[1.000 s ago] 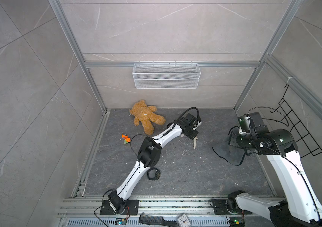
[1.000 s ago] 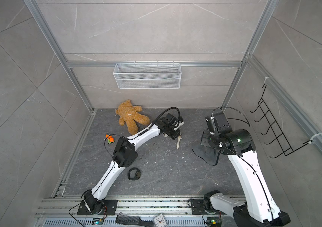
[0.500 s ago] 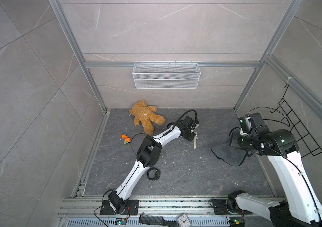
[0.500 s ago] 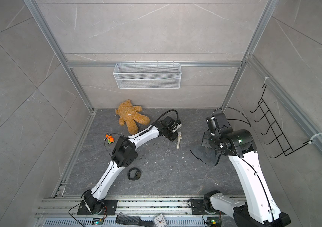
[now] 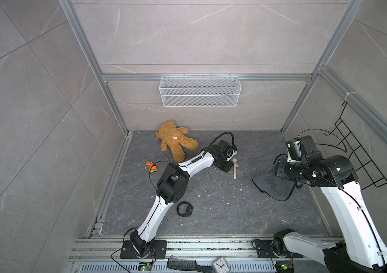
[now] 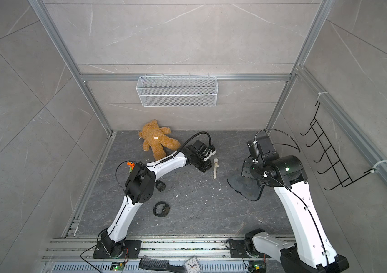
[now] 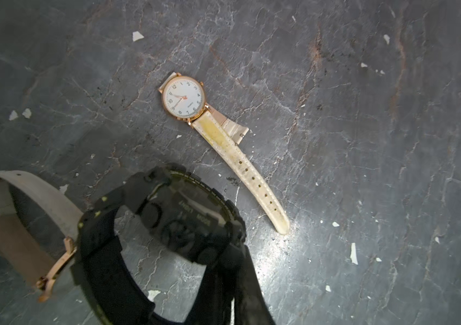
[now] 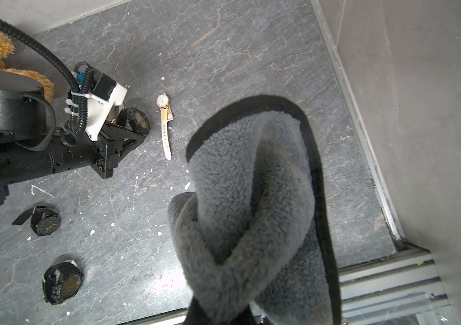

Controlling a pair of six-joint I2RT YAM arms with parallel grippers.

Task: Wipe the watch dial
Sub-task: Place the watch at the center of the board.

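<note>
So your left claw (image 8: pixel 121 112) is gripping the black watch (image 7: pixel 184 213), and your right claw is clamping the grey cloth (image 8: pixel 254 202). Wiping is not yet starting; cloth and dial are sitting well apart.

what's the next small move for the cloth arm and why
Probably swing the right gripper and its grey cloth across toward the black watch that the left gripper holds; the cloth hangs well apart from that dial, so no wiping can start.
</note>
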